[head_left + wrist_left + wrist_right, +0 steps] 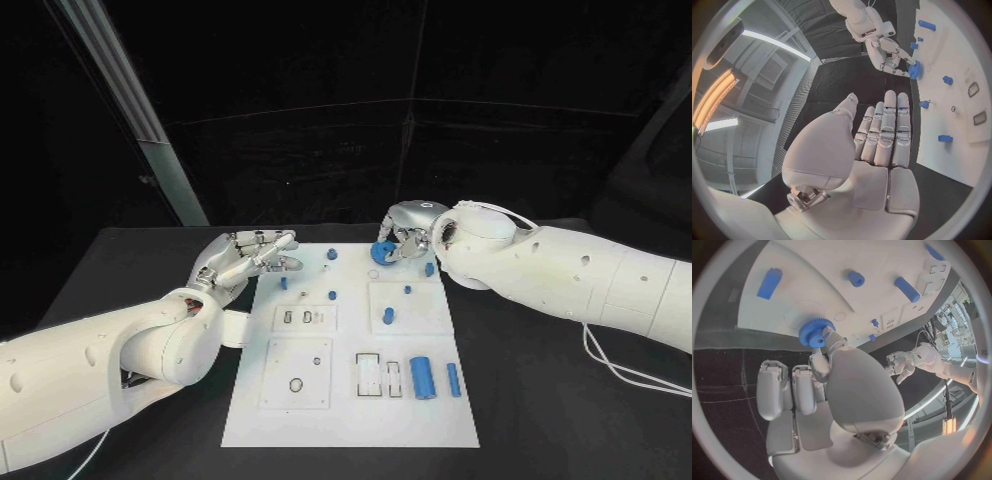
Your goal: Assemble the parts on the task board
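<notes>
White plastic, the task board (pixel 351 400) lies lengthwise in the middle of the black desk (pixel 548 400), with small blue parts scattered over it. At the board's far edge the right hand (pixel 405 232) holds a blue toothed gear (pixel 382 252); the right wrist view shows the gear (pixel 816 332) pinched at the fingertips and sitting right at the board's surface, though whether it touches the board cannot be told. The other fingers (pixel 773 390) of that hand lie curled and side by side. The left hand (pixel 238 258) hovers at the board's far left corner, holding nothing; in the left wrist view its fingers (pixel 887 131) are stretched out flat and close together, with the thumb set apart, over the dark desk just beside the board's edge. Near the board's near right corner a thick blue cylinder (pixel 421 377) and a thinner blue rod (pixel 453 378) lie side by side, beside a raised plate with narrow rectangular slots (pixel 379 374). A short blue peg (pixel 387 317) lies on a square plate in the middle right. Small blue pieces (pixel 332 254) stand further toward the far end, between the two hands. A square plate with an oval opening (pixel 296 384) sits at the near left.
</notes>
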Controlling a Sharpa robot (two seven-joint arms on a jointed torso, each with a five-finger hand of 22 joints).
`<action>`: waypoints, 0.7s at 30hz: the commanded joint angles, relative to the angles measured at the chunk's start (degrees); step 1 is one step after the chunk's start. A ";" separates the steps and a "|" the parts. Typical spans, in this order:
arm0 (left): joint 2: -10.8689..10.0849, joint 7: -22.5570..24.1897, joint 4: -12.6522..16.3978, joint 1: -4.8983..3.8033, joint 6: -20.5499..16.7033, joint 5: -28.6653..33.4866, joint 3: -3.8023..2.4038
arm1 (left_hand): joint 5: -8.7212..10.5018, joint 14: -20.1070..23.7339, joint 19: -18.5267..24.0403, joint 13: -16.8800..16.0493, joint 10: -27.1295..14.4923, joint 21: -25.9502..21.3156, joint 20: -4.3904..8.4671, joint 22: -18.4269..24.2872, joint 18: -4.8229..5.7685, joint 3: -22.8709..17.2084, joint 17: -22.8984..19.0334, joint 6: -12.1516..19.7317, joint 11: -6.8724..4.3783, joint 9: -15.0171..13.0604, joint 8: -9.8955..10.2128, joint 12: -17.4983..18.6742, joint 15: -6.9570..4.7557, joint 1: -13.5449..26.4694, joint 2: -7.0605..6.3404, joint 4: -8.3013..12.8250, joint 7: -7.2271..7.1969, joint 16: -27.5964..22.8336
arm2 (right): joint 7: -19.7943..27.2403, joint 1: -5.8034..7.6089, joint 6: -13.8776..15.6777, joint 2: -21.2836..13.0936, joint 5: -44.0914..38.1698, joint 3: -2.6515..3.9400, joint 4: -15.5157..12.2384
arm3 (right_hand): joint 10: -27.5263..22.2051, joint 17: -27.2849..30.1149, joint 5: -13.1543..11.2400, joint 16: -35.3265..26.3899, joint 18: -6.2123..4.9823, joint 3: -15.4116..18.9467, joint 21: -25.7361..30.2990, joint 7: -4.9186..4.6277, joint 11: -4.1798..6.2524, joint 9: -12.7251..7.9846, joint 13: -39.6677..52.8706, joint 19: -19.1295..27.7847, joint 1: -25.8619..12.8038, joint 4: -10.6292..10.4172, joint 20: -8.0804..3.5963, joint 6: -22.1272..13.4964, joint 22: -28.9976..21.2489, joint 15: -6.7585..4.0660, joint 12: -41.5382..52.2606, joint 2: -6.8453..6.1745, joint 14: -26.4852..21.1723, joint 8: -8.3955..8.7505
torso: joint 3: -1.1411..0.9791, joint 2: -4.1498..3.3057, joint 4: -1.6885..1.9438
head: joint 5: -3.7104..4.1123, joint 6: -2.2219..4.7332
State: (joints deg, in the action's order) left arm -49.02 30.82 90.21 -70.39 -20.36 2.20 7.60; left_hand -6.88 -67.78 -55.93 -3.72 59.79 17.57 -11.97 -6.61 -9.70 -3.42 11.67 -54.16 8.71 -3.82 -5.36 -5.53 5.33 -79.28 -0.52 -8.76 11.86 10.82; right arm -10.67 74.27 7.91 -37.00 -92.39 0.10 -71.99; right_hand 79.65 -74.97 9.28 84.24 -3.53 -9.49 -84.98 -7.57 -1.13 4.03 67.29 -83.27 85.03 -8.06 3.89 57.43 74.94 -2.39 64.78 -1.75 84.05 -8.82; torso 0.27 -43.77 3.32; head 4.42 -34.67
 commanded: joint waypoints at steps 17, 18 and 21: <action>0.19 0.20 0.28 -0.10 0.61 -0.27 -0.04 | 0.31 0.07 -0.06 0.07 0.14 -0.26 -0.21 0.12 -0.83 -0.12 0.11 -0.42 0.16 0.06 0.44 0.36 0.44 -0.65 0.07 0.41 -0.15 -0.45 | -1.16 0.11 5.71 8.15 -3.22 -0.02 -0.29 | 0.25 -0.49 -0.42 0.29 0.81 -1.03 -0.22 1.60 0.13 0.68 -0.08 -0.11 -2.93 -0.51 -0.45 4.42 2.13 -0.58 -0.14 -0.06 3.37 -0.99 | 0.04 -0.09 0.25 | -0.90 0.05; 0.22 0.20 0.27 -0.10 0.61 -0.27 -0.04 | 0.31 0.07 -0.06 0.07 0.14 -0.26 -0.21 0.12 -0.83 -0.12 0.11 -0.42 0.16 0.06 0.44 0.36 0.44 -0.65 0.07 0.41 -0.15 -0.45 | -1.18 0.06 5.50 8.79 -3.32 -0.05 0.21 | 0.25 -0.49 -0.42 0.29 0.81 -1.03 -0.22 1.60 0.13 0.68 -0.08 -0.11 -2.93 -0.51 -0.45 4.42 2.13 -0.58 -0.14 -0.06 3.37 -0.99 | 0.02 -0.06 0.15 | -0.95 0.07; 0.30 0.22 0.25 -0.10 0.63 -0.27 -0.04 | 0.31 0.07 -0.06 0.07 0.14 -0.26 -0.21 0.12 -0.83 -0.12 0.11 -0.42 0.16 0.06 0.44 0.36 0.44 -0.65 0.07 0.41 -0.15 -0.45 | -1.16 -0.18 4.78 10.24 -3.57 -0.13 1.34 | 0.22 -0.47 -0.38 0.28 0.80 -1.09 -0.21 1.59 0.12 0.65 -0.12 -0.09 -3.03 -0.51 -0.45 4.38 2.10 -0.58 -0.22 -0.06 3.37 -0.91 | 0.03 -0.07 0.17 | -0.99 -0.03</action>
State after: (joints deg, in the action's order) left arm -48.83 30.78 90.36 -70.39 -20.37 2.20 7.61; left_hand -6.88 -67.78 -55.93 -3.72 59.79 17.57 -11.97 -6.56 -9.69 -3.58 11.71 -54.16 8.71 -3.82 -5.14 -5.54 5.33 -79.28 -0.52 -8.60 11.86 10.60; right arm -11.43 74.08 12.97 -26.94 -94.78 -0.01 -70.96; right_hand 79.76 -74.96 9.20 84.21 -3.54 -10.11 -84.98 -7.56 -1.02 4.03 67.26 -83.26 82.27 -8.39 3.90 57.45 74.93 -2.58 64.76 -2.08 83.85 -8.82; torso 0.31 -43.82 3.58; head 3.45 -34.64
